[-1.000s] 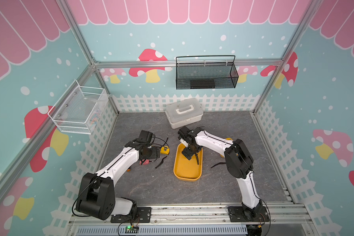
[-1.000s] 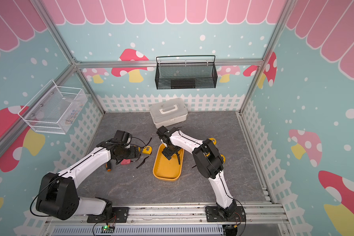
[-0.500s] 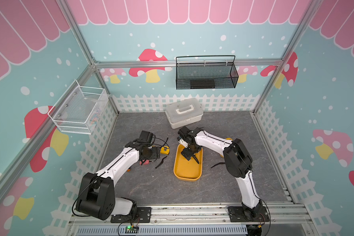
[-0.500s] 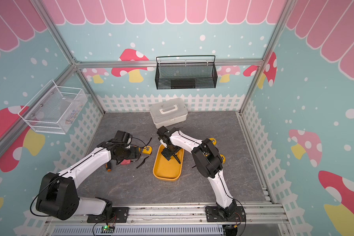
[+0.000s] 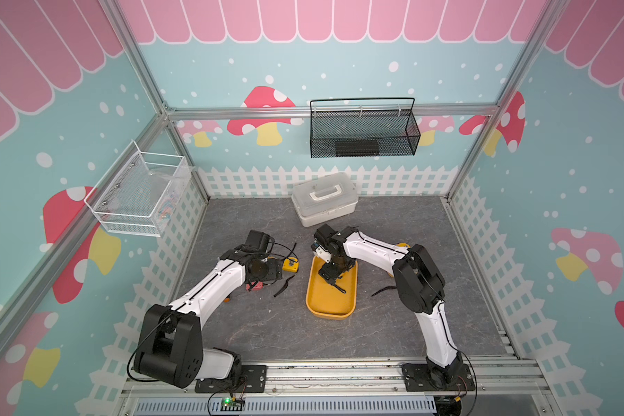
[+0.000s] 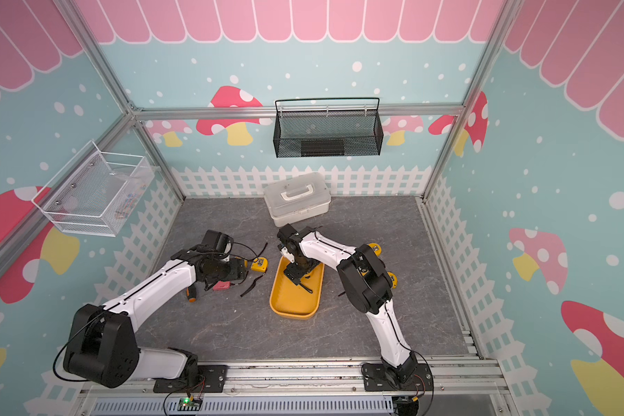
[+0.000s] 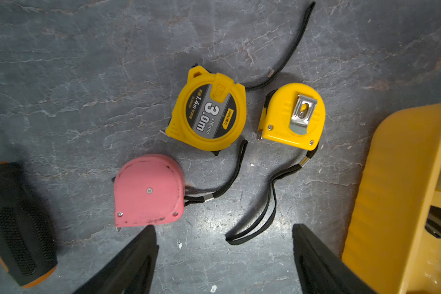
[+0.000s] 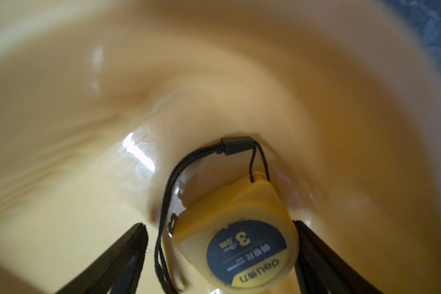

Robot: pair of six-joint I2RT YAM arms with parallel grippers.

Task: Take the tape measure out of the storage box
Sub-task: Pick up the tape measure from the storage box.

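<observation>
- Left wrist view: the left gripper (image 7: 222,227) hangs over the bare grey floor (image 7: 61,76) with jaws spread, pinching nothing. A black-and-orange handle (image 7: 18,224) lies near it.
- Three units lie on the floor left of the box, close together with black straps trailing loose: a pink tape measure (image 7: 148,189), a yellow tape measure marked 3.0m (image 7: 209,109) and a clip-backed yellow tape measure (image 7: 292,114).
- The storage box (image 7: 392,191) stands just beside this group, its low wall near one finger of the left gripper.
- Right wrist view: a blue-labelled tape measure (image 8: 239,241) lies flat on the box floor, close to a rounded wall, with its strap (image 8: 168,203) looped beside it.
- The right gripper (image 8: 218,225) straddles this unit with jaws spread. One finger stands at the side of the case; the other is apart from it, with the strap in the gap. No pinch is made.
- Progress, as a judgement: several units are already out and this one is left. Closing, lifting over the rim and setting down are yet to be done.
- Room: in both top views the white lidded case (image 5: 324,198) stands just beyond the far end of the box, which limits travel that way. Open floor lies at its near end.
- At least two yellow objects sit partly hidden around the right arm and look like tape measures.
- The strap could be caught by the closing jaws or could drag on the rim.
</observation>
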